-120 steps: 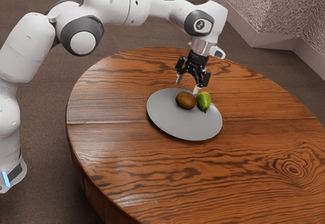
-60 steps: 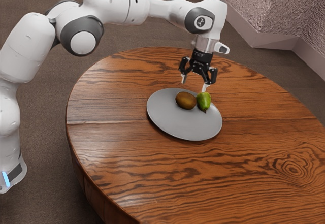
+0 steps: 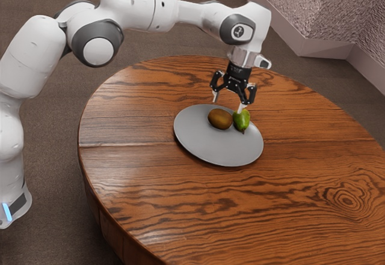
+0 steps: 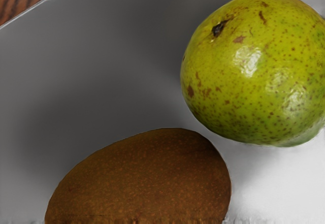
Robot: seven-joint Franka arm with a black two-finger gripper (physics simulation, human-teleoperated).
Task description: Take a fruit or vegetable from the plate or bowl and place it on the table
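Counter: the round wooden counter (image 3: 180, 217) lay nearest, its dark grain running across it and a knot (image 3: 349, 200) showing toward the exterior view's right.
Plate: the grey plate (image 3: 207, 148) sat flat on the counter, its nearer half bare.
Kiwi: the brown kiwi (image 3: 220, 119) rested on the plate's far half, to the exterior view's left of the pear (image 3: 242, 122) and just beside it.
Pear: green, specked with brown, it lay on the plate near the far rim, its narrow end toward the exterior camera; the wrist view showed its rounded end with a dark spot.
Jaws: they stood wide, pointing down, with nothing gripped; one tip was right at the pear's upper edge, though whether it touched I could not tell, and the other hung beyond the kiwi.
Arm: the white arm (image 3: 129, 6) rose at the exterior view's left, arched over the counter and bent down to the jaws.
Floor: brown floor (image 3: 45, 109) spread around the counter.
Wall: a rough, pale wall (image 3: 301, 12) stood farthest back, at the exterior view's upper right.
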